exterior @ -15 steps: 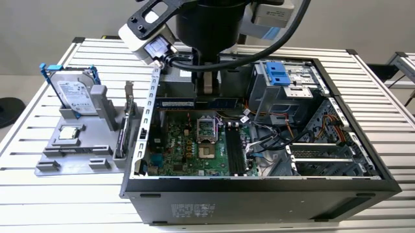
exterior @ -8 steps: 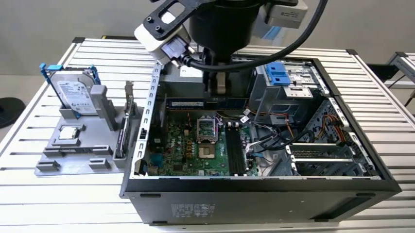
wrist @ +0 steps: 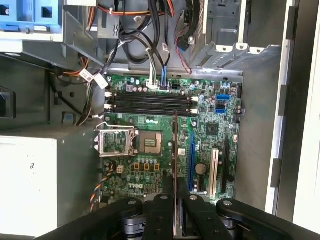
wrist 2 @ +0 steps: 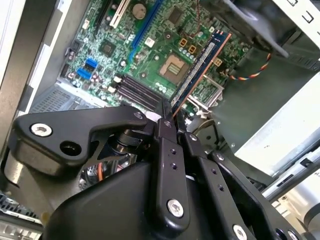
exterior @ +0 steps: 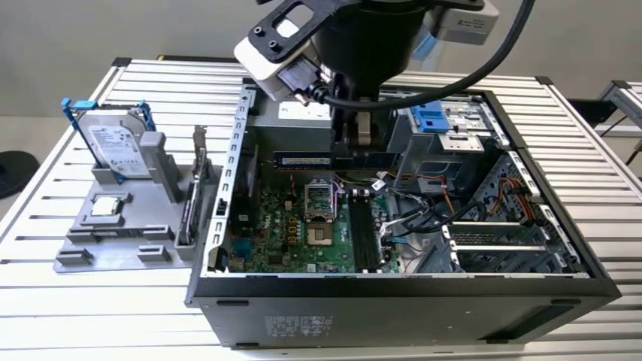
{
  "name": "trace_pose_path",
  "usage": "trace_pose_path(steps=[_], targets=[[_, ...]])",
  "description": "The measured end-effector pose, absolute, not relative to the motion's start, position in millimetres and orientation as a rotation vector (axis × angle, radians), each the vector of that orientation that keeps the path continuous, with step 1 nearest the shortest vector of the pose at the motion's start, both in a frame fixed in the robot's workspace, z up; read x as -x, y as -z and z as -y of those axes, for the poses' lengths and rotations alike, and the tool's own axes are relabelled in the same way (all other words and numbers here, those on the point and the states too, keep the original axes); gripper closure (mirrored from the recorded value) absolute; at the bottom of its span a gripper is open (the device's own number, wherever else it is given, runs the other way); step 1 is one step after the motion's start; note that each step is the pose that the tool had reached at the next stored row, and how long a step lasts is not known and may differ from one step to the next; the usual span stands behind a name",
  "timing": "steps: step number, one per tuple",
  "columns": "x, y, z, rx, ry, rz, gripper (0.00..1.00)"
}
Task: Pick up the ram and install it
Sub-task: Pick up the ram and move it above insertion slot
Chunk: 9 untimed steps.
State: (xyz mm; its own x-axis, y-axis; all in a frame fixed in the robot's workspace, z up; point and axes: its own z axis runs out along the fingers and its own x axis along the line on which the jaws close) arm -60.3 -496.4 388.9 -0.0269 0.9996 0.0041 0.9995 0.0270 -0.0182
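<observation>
Hand (exterior: 361,153) clenched on the ram (exterior: 319,159), gripping near its middle. Ram sits level and on edge above the motherboard (exterior: 301,233) in the open case (exterior: 401,308), over its far edge. Long axis runs crosswise to the black slots (wrist: 150,103); not seated.

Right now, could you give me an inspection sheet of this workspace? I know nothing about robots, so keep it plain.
Surface: slatted metal table carrying an open computer case.
Job's things: ram held over the motherboard; memory slots empty.
Clutter: grey fixture with hard drive and processor chip.
Gripper: gripper shut on the ram.
Cables: wire bundles inside the case.
Surroundings: second slatted table at the exterior view's right.
</observation>
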Motion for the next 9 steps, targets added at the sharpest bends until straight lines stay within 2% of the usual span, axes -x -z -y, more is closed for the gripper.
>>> trace_pose_path(steps=[9], targets=[[48.5, -388.9, 496.0, 2.18, -0.016, 2.24, 1.0]])
